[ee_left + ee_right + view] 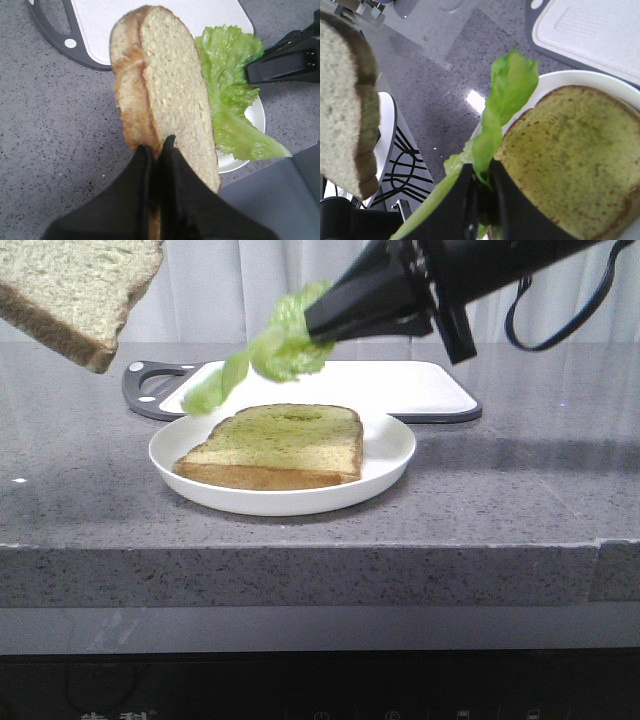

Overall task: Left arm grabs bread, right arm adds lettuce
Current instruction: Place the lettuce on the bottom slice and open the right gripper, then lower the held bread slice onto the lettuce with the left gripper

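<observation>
Bread (80,290), a thick square slice with a pale speckled crumb and brown crust, hangs in the air at the far left of the front view, well above the grey speckled stone counter (520,500). The left gripper (156,147) is clenched on its upper part, the two black wedge-shaped fingers pressed against either face. Toward the middle, a round white plate (395,455) rests on the counter and carries a second, flatter slice (275,445) with a green-tinted toasted face. Behind the plate lies a white cutting board (400,385) with a dark grey rim. Above the plate, the lettuce (275,350), bright green and ruffled, hangs tilted in the air, apart from the slice below. The right gripper (482,172) grasps it at one end.
</observation>
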### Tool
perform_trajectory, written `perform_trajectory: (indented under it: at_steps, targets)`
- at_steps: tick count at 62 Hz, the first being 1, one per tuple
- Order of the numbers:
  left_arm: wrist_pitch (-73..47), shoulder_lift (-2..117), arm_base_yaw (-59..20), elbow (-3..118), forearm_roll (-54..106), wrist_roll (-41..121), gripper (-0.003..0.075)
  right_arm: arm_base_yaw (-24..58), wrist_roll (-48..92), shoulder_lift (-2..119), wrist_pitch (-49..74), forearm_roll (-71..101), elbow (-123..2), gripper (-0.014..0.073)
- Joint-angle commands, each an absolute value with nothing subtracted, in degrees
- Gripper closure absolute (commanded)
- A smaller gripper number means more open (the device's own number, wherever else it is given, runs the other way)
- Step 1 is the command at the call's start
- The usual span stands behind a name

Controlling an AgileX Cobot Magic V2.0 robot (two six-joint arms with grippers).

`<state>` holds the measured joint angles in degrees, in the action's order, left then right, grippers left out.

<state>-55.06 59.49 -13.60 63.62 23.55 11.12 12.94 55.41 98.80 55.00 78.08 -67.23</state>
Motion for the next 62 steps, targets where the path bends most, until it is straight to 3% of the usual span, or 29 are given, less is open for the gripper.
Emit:
perform_trajectory:
  at_steps: [1, 13, 29, 38, 62]
  targets:
    - [-51.96, 58.43, -13.48, 65.09, 25.34, 10.62, 0.0741, 12.90, 56.35, 97.98, 56.92, 81.86, -68.66, 0.0659]
    - [-51.96, 58.43, -13.48, 65.09, 25.34, 10.62, 0.0741, 12.85, 56.30, 99.80, 56.24, 78.87, -68.66, 0.0628]
    - [-52.06, 58.43, -13.48, 65.09, 25.34, 10.62, 0.0741, 12.64, 54.39, 99.80, 55.86, 73.93, -68.86, 0.0242]
    - [-52.13, 58.43, -13.48, 65.09, 25.47, 10.62, 0.0741, 12.63, 53.84, 98.40, 55.97, 72.29, -68.93, 0.0120]
    - [-51.65, 61.21, -13.81, 65.09, 33.89, 12.99, 0.0741, 11.96, 38.47, 83.55, 53.18, 44.92, -68.93, 0.0104]
